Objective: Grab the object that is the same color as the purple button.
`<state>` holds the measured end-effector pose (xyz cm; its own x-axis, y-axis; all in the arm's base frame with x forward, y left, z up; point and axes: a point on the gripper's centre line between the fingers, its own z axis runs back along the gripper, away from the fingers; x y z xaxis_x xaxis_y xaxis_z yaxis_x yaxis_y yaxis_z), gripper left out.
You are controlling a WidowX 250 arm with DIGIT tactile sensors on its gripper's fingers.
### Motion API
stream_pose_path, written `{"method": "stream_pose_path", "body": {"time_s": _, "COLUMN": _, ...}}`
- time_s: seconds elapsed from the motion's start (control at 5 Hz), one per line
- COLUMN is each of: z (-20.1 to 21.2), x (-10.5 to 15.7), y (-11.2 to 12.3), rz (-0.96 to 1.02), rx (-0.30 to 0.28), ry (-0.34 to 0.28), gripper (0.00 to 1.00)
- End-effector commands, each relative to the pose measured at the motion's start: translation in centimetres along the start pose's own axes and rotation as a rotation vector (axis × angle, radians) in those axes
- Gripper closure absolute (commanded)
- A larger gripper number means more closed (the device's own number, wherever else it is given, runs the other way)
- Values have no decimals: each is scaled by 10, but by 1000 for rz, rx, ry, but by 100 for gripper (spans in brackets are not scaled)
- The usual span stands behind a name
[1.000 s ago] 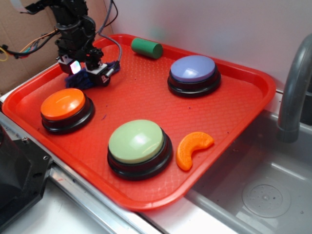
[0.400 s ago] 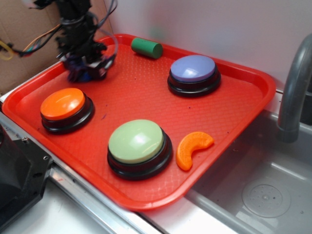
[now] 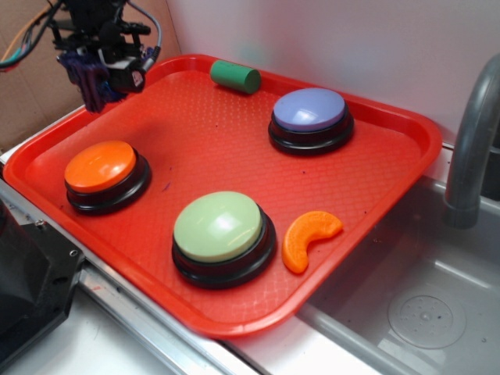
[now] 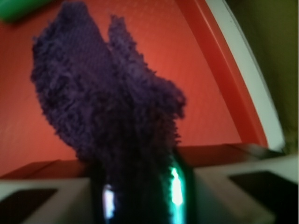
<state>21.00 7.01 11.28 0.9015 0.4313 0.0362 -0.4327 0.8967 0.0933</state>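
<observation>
Faucet (image 3: 473, 148) and end effector (image 3: 100, 74) top cropped.

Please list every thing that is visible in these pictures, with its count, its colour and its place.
tray: one, red, beside the sink.
purple button: one, lavender dome on black base, back right of tray.
orange button: one, left of tray.
green button: one, light green, front of tray.
cylinder: one, green, lying at the back rim.
crescent piece: one, orange, right of the green button.
faucet: one, grey, right edge.
sink: one, grey metal, lower right.
cloth rag: one, dark purple, hanging from the gripper above the tray's back left corner.
gripper: one, black, shut on the rag.
</observation>
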Motion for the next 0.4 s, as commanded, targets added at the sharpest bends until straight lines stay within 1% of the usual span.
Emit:
{"method": "stream_pose_path", "body": {"time_s": 0.0, "z": 118, "x": -18, "y": -38, "rz": -118, "rx": -97, "ry": -172, "gripper": 100}}
{"method": "stream_pose_path", "body": {"time_s": 0.2, "z": 122, "x": -22, "y": -39, "rz": -134, "rx": -77, "ry": -164, "gripper": 100}}
